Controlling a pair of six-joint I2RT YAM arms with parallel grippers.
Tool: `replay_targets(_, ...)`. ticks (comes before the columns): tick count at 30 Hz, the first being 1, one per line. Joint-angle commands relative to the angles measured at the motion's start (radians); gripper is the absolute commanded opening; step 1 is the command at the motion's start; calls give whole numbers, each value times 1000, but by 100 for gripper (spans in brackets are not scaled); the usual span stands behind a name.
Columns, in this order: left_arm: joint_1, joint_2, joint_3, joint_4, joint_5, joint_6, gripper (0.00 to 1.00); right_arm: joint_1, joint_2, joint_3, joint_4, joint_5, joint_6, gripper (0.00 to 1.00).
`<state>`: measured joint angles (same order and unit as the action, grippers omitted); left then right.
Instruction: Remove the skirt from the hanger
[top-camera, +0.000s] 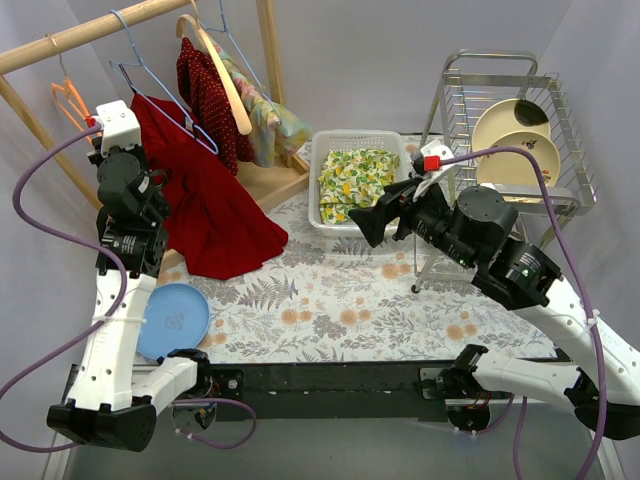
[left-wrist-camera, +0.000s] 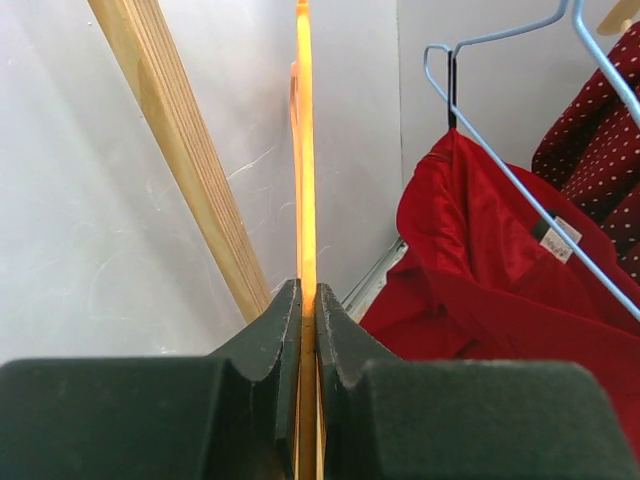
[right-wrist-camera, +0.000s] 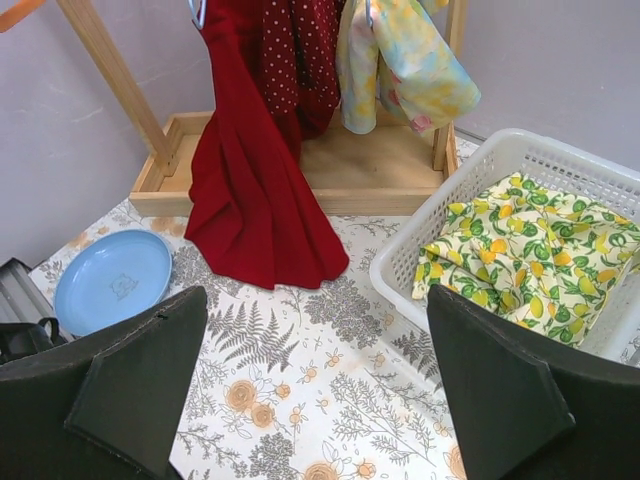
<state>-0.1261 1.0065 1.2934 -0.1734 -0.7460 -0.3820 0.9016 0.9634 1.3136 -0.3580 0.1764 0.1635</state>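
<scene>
The red skirt (top-camera: 205, 200) hangs from a blue wire hanger (top-camera: 165, 100) on the wooden rack, and its hem reaches the table. It also shows in the left wrist view (left-wrist-camera: 480, 290), with the blue hanger (left-wrist-camera: 530, 190) lying across it, and in the right wrist view (right-wrist-camera: 255, 200). My left gripper (top-camera: 92, 125) is shut on a bare orange hanger (left-wrist-camera: 303, 150) to the left of the skirt, with the hanger edge pinched between the fingers (left-wrist-camera: 308, 300). My right gripper (top-camera: 365, 225) is open and empty above the floral table (right-wrist-camera: 315, 330), to the right of the skirt's hem.
The wooden rack rail (top-camera: 90, 30) also carries a red polka-dot garment (top-camera: 205, 90) and a pastel one (top-camera: 265, 115). A slanted wooden post (left-wrist-camera: 175, 130) stands left of the orange hanger. A white basket (top-camera: 312, 180) holds lemon-print cloth. There is a blue plate (top-camera: 175, 318) at front left and a dish rack (top-camera: 500, 100) at back right.
</scene>
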Motion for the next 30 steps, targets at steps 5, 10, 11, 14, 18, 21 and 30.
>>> replay_targets(5,16,9,81,-101,-62,-54,0,2,-64,-25,41,-9,13,98)
replay_targets(10,16,-11,110,-159,-84,-92,45,2,-68,-11,22,-29,13,98)
replay_targets(11,16,-19,115,-169,-84,-100,54,3,-68,-11,22,-34,16,98)
replay_targets(14,16,-23,150,-214,-55,-116,82,2,-71,3,21,-54,22,98)
replay_targets(18,16,-10,237,-319,-13,-237,98,2,-75,13,13,-69,42,98)
replay_targets(21,16,1,346,-460,122,-362,98,2,-77,9,17,-68,60,97)
replay_targets(30,14,9,460,-566,488,-570,97,2,-103,-23,16,-77,97,95)
